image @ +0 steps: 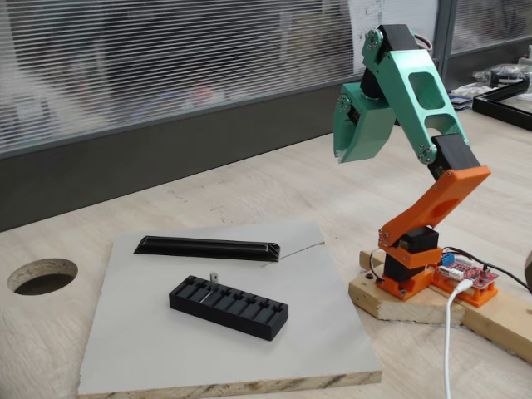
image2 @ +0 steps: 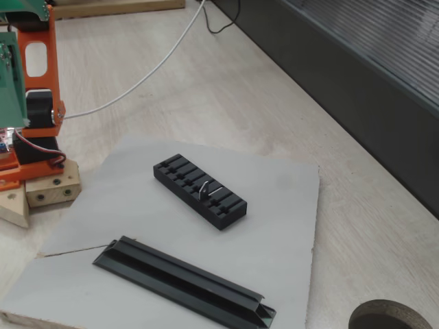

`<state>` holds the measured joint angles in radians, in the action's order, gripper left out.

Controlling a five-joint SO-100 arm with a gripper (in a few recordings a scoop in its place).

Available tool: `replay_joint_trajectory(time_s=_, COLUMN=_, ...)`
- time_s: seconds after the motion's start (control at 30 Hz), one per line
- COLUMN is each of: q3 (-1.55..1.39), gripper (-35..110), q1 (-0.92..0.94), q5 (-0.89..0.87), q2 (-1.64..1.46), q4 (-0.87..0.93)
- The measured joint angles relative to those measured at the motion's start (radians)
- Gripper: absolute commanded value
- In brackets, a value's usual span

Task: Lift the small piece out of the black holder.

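Arm is folded up and parked over its base, hand [image: 353, 137] hanging well above the worktop [image: 249, 179] and well apart from the parts. Can't tell from either fixed view whether the fingers are apart or together (the teal shell hides the gap).

Black holder [image: 229, 307] lies flat on the grey board [image: 150, 349], near the middle. Small piece [image: 214, 278] stands upright in 1 slot, toward the holder's left end in that view, sticking up just above the top face. The other fixed view shows the same piece [image2: 204, 189] past the middle of the black holder [image2: 199, 190], leaning a bit. Long black triangular bar [image: 208, 248] lies beside the holder, apart from it.

Nothing grasped yet, so the step in hand is the reach and approach. Suggestions:
- Open wide before descending.
- Come straight down over the tab, fingers lined up to pinch its 2 flat faces, not its edges.
- Stop short of the slot walls; only the exposed tip is grabbable.
- Close gently, then pull straight up along the slot. Any sideways drag will likely jam the piece or lift the holder (it looks unfixed).
- Keep clear of the bar.
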<state>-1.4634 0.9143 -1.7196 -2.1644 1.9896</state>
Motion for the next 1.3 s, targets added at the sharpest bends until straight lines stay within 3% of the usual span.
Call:
replay_joint_trajectory(time_s=0.4, q3=0.000, gripper=6, q1=0.003, q5=-0.002, q2=0.000, q4=0.000)
replay_joint_trajectory(time_s=0.57, q3=0.000, gripper=6, q1=-0.035, q5=-0.149, q2=0.000, q4=0.000)
replay_joint_trajectory(time_s=0.63, q3=0.000, gripper=6, q1=-0.133, q5=-0.304, q2=0.000, q4=0.000)
replay_joint_trajectory(time_s=0.87, q3=0.000, gripper=6, q1=-0.437, q5=-0.591, q2=0.008, q4=0.000)
replay_joint_trajectory(time_s=1.0, q3=0.000, gripper=6, q1=-0.594, q5=-0.637, q2=0.091, q4=0.000)
replay_joint_trajectory(time_s=1.3, q3=0.000, gripper=6, q1=-0.715, q5=-0.641, q2=0.278, q4=-0.018)
